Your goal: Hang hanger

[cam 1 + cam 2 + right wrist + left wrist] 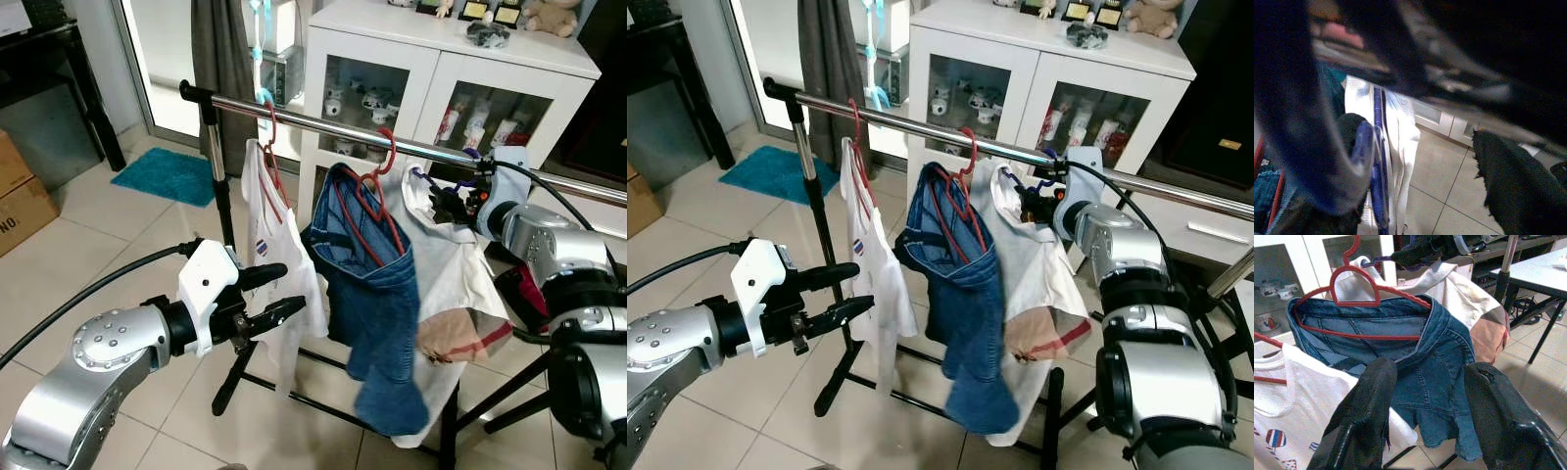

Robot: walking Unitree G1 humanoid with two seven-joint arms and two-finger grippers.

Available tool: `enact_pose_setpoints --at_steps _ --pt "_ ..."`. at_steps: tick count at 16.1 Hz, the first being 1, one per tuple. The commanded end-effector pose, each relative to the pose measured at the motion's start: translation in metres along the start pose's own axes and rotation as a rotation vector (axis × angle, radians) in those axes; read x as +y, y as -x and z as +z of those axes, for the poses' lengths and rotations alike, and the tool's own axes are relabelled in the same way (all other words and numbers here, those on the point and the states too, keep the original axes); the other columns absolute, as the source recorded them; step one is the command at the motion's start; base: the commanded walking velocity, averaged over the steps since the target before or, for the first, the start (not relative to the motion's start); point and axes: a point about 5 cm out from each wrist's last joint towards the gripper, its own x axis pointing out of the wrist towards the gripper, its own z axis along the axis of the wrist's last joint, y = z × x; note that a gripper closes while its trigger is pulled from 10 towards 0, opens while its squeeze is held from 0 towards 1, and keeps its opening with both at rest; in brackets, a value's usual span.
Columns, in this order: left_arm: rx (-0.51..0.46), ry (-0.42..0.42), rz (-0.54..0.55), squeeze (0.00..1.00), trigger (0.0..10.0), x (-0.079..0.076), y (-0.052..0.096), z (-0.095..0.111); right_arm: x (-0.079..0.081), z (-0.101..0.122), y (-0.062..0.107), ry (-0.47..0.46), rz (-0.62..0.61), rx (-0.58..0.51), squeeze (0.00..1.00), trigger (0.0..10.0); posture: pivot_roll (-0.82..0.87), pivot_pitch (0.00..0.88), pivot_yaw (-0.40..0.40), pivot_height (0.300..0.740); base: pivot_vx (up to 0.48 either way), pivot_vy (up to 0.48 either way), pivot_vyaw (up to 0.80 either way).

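Right gripper [449, 203] jaws open around purple plastic hanger [431, 183] carrying white shirt [446, 284], just below chrome rail [323, 122]; hook already over it. Left gripper [274, 294] jaws open, empty. Remaining: draw right gripper away.

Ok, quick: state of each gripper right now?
Left gripper: open, empty, in front of the white shirt.
Right gripper: at the purple hanger; jaws open.

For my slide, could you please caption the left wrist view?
Open left gripper facing denim shorts on a red hanger.
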Motion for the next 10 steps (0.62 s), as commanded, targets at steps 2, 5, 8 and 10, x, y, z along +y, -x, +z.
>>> enact_pose_setpoints --at_steps 2,5,8,10 --pt "-0.013 -0.008 -0.020 0.00 10.0 -0.0031 -0.0025 0.0048 -0.0060 -0.0003 0.0009 0.000 -0.014 0.007 0.00 0.0 0.03 0.000 -0.074 0.740 0.000 0.000 0.00" --pt "-0.018 -0.003 -0.017 0.00 10.0 -0.0035 -0.0046 0.0050 -0.0068 -0.0010 -0.0012 0.002 -0.012 0.010 0.00 0.0 0.03 0.000 -0.077 0.740 0.000 0.000 0.00" --pt "-0.020 0.000 -0.013 0.00 10.0 -0.0025 -0.0062 0.0045 -0.0085 -0.0020 -0.0016 0.004 -0.014 0.014 0.00 0.0 0.02 0.000 -0.074 0.740 0.000 0.000 0.00" --pt "-0.020 0.001 -0.014 0.00 10.0 -0.0023 -0.0055 0.0040 -0.0079 -0.0027 -0.0022 0.005 -0.012 0.014 0.00 0.0 0.01 0.000 -0.069 0.740 0.000 0.000 0.00"
